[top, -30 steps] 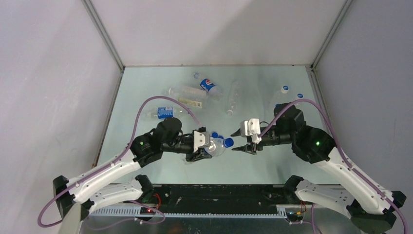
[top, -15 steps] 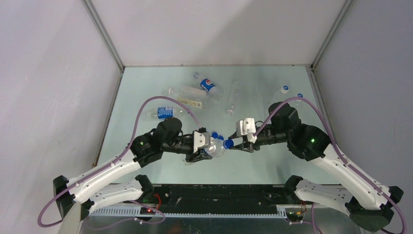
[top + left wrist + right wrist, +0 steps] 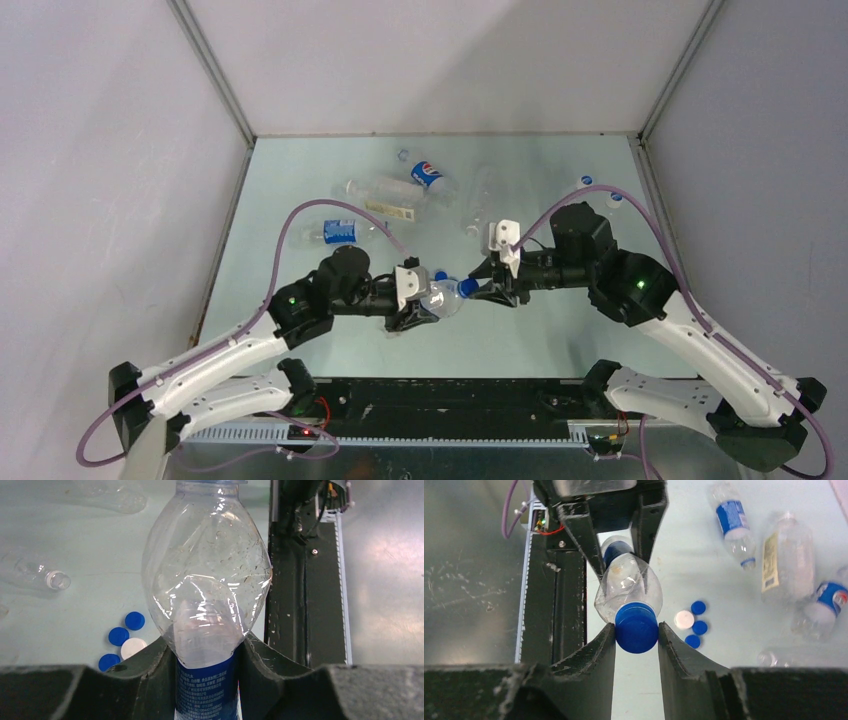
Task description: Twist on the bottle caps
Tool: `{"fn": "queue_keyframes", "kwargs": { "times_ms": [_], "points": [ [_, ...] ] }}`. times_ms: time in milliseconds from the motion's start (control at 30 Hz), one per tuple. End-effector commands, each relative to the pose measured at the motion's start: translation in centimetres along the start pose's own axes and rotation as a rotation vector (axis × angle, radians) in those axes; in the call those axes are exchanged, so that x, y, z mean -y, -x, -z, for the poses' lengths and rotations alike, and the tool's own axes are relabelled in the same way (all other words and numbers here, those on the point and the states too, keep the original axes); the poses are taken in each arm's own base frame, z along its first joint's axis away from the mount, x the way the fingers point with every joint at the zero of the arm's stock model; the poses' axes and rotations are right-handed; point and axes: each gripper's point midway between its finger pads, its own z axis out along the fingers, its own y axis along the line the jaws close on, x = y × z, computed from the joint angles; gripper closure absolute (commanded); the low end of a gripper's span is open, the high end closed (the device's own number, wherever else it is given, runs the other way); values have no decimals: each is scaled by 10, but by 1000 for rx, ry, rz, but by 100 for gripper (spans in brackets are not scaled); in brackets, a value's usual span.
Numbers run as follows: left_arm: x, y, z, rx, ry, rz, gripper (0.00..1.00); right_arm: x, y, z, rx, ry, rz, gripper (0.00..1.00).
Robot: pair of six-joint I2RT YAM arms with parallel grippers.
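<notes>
left gripper (image 3: 207, 655) is clamped on the labelled waist of a clear bottle (image 3: 207, 575), which is held roughly level between the two arms, neck pointing at the other arm. right gripper (image 3: 636, 635) is clenched on the blue cap (image 3: 636, 625) sitting at that bottle's mouth, a finger pressed to each side of it. three loose blue caps (image 3: 699, 627) and a white cap (image 3: 684, 619) lie bunched on the table (image 3: 560, 340) near the held bottle. other bottles (image 3: 428, 175) lie scattered across the far half, well apart from the grippers.
</notes>
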Motion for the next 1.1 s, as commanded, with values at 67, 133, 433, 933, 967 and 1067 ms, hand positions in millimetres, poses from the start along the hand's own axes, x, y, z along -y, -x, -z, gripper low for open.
{"fn": "queue_keyframes", "kwargs": {
  "times_ms": [67, 133, 433, 933, 967, 1067],
  "points": [
    [-51, 75, 0, 287, 337, -33, 74, 12, -5, -10, -36, -164, -507, 100],
    [-64, 73, -3, 275, 454, -38, 74, 24, -13, -9, -42, -288, -703, 100],
    [-80, 72, -12, 119, 883, -174, 75, 41, -39, -11, 165, -558, -1195, 100],
    [-49, 31, -21, 60, 473, -22, 74, 37, 10, 25, 265, -439, -734, 24],
    [-47, 27, -17, 49, 426, -8, 74, 38, 12, 28, 258, -433, -651, 22],
    [-45, 23, -12, 41, 369, 26, 74, 36, 18, 36, 268, -419, -560, 21]
  ]
}}
